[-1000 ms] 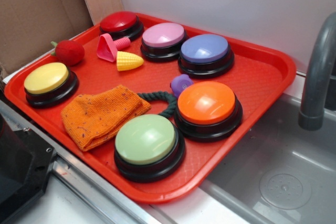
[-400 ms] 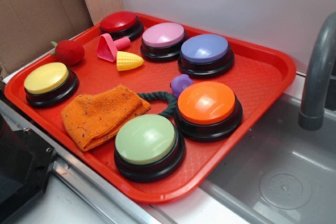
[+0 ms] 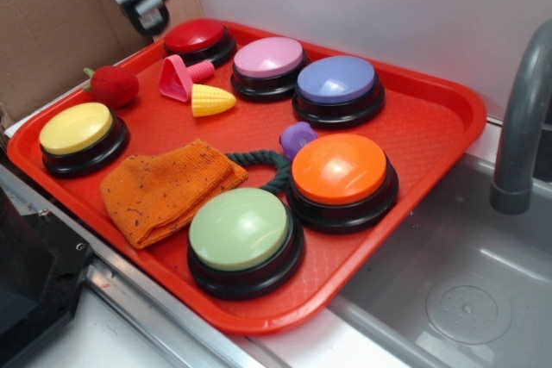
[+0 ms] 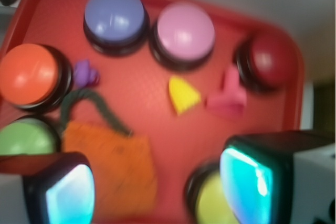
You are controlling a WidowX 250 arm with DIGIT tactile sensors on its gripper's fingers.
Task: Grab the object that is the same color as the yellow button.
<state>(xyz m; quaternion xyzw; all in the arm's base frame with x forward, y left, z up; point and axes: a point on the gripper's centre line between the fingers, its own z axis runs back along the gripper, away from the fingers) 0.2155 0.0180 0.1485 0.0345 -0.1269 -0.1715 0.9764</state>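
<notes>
A small yellow toy corn cob [image 3: 211,101] lies on the red tray [image 3: 431,135], beside a pink scoop toy [image 3: 179,77]; the blurred wrist view shows the corn [image 4: 182,94] near the middle. The yellow button [image 3: 78,131] sits at the tray's left end and shows partly behind the right finger in the wrist view [image 4: 212,205]. My gripper [image 3: 148,16] hangs high at the top left, above the tray's back corner near the red button [image 3: 198,38]. In the wrist view its jaws [image 4: 163,190] stand wide apart with nothing between them.
Pink [image 3: 269,62], purple [image 3: 336,84], orange [image 3: 341,174] and pale green [image 3: 241,234] buttons fill the tray. An orange knitted cloth [image 3: 164,187], a dark rope [image 3: 267,165], a small purple toy [image 3: 297,137] and a red strawberry toy [image 3: 112,85] lie among them. A grey faucet [image 3: 522,118] and sink stand at right.
The arm has come down into the exterior view at the top left, toward the tray's back corner. Nothing on the tray has moved.
</notes>
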